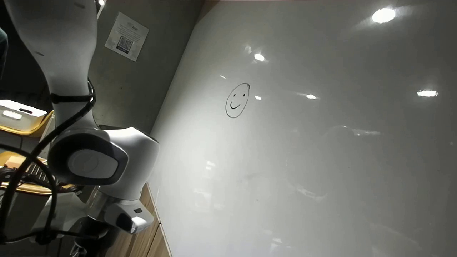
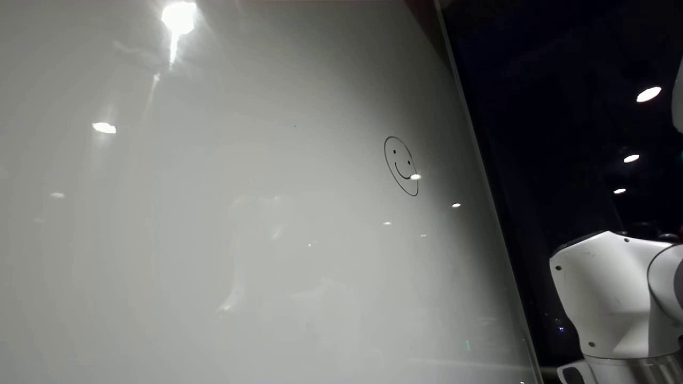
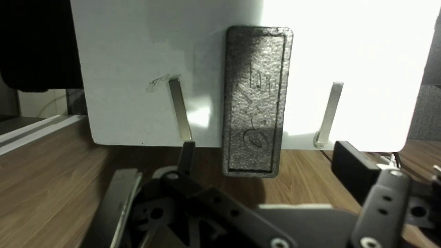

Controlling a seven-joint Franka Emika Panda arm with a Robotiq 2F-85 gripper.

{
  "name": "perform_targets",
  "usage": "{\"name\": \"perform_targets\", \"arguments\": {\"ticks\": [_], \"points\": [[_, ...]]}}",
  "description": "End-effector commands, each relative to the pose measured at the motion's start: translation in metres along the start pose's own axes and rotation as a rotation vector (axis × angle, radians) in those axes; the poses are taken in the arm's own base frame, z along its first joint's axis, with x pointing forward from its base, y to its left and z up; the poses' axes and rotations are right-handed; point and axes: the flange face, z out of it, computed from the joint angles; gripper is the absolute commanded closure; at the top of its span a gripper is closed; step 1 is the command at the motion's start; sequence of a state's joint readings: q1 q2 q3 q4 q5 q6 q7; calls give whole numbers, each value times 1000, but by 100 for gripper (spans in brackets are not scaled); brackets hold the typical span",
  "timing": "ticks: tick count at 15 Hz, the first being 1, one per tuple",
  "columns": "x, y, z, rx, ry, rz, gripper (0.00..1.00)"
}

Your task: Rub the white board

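The white board (image 1: 321,160) is a very large glossy panel with light reflections. It also fills most of an exterior view (image 2: 267,160). A drawn smiley face (image 1: 235,105) is on it in both exterior views, also here (image 2: 401,166). In the wrist view a grey speckled block (image 3: 255,100), like an eraser, lies against a smaller white panel (image 3: 120,113) and juts past its lower edge. My gripper (image 3: 271,162) is open. Its fingers stand apart on either side of the block's lower end, not touching it. In an exterior view the gripper is low at the left, partly cut off.
A wooden surface (image 3: 86,186) lies below the white panel. Two metal strips, left (image 3: 180,110) and right (image 3: 330,113), flank the block. A grey wall panel (image 1: 160,53) with a paper note (image 1: 126,35) adjoins the board. Cables (image 1: 53,132) hang along the arm.
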State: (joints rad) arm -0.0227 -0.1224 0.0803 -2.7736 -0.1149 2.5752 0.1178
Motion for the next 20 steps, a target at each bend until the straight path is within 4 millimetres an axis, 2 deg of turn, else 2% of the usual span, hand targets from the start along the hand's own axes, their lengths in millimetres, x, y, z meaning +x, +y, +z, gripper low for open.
{"name": "perform_targets", "arguments": {"ticks": [1,6,11,12,13,15,16,17,18,19,20], "points": [[3,-2,17,15,2,8,0],[3,-7,41,23,-3,-3,0],[5,0,45,21,8,-2,4],[5,2,45,21,8,3,10],[5,4,47,20,6,7,12],[5,7,48,19,3,11,37],[5,9,49,18,2,13,40],[5,10,49,18,0,15,50],[4,12,50,17,-2,15,53],[4,13,50,17,-3,18,50],[4,14,51,17,-4,20,59]]}}
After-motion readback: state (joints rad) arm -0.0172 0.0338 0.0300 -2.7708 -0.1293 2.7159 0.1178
